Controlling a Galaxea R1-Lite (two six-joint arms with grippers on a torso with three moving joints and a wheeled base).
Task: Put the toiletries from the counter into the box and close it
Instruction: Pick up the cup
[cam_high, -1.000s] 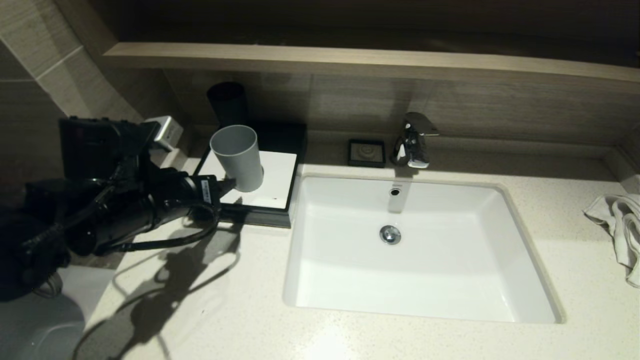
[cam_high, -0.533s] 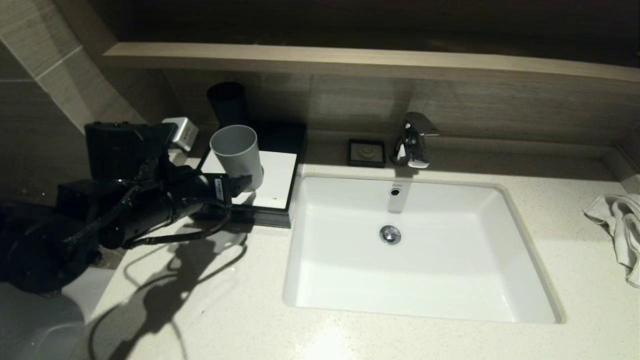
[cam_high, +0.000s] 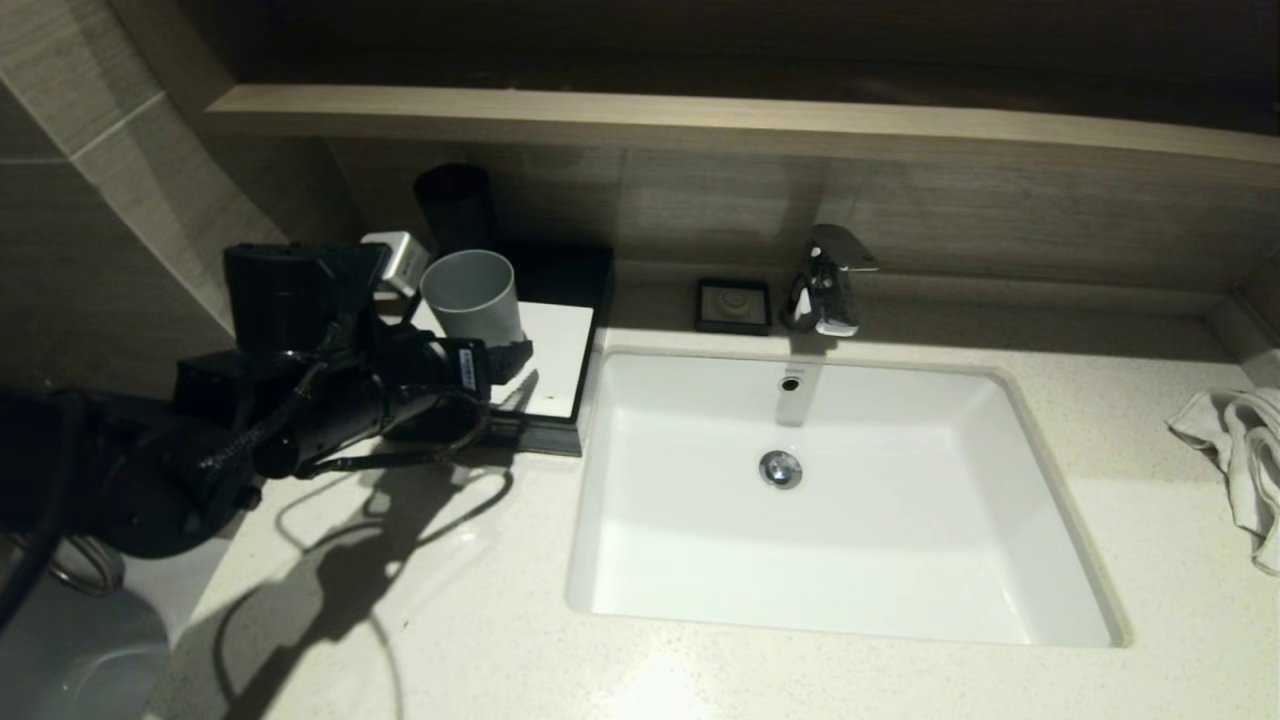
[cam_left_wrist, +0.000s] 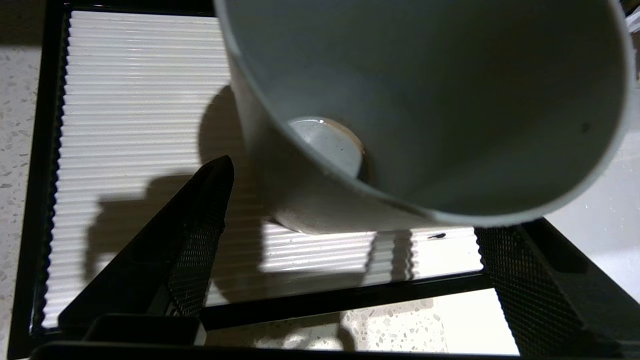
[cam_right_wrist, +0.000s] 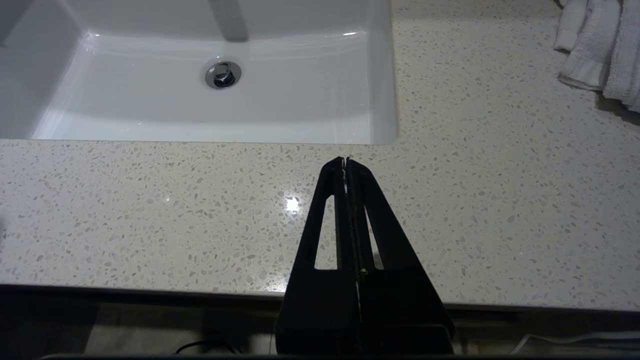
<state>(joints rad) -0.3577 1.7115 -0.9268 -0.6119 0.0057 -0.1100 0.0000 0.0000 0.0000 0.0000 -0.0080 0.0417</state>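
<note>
fingers (cam_left_wrist: 215, 200) astride grey cup (cam_high: 472, 298), apparently apart

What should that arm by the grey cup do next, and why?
Probably close the left hand on the cup. Its fingers are open and stand either side of the cup's base, which rests upright on the white tray. The right hand is parked shut over the counter.
</note>
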